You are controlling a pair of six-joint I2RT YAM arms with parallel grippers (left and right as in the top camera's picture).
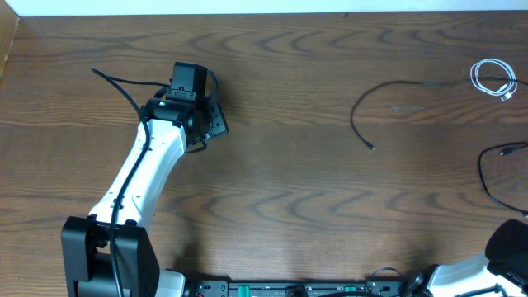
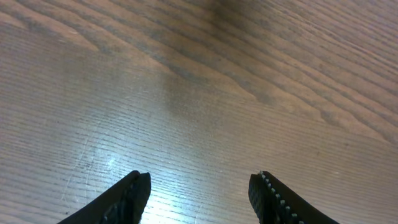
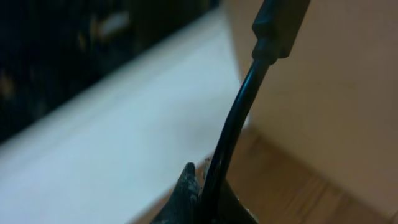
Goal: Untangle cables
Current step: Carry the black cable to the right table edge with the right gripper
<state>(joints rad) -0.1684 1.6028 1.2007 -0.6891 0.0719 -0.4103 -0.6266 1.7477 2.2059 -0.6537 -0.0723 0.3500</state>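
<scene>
Nearest you, on the right wrist camera, the right gripper (image 3: 198,186) has its black fingers pressed together to a point. A smooth, round black lead (image 3: 239,112) with a squared moulded plug climbs past them. You cannot tell whether the fingers nip it or it only crosses in front, and everything behind is a blur of white and tan. On the left wrist camera, the left gripper (image 2: 199,180) stands with its two fingers apart and nothing between them. One finger (image 2: 273,196) shows a ribbed inner edge, and below them lies bare bench (image 2: 186,81), brown wood with long wavy grain and a dull sheen. From overhead, you have two arms. The right arm (image 1: 495,260) is low in the near right corner. The left arm (image 1: 144,169), a white shell with black joints, reaches out to mid-bench. Beyond them you can see loose cables, well apart from both grippers. One black cable (image 1: 404,82), thin, lies in an open hook shape right of centre with a small plug at its near end. One white cable (image 1: 493,79), wound into a small flat coil, lies at the far right. Nearer, a black wire loop (image 1: 485,177) runs off the right edge.
</scene>
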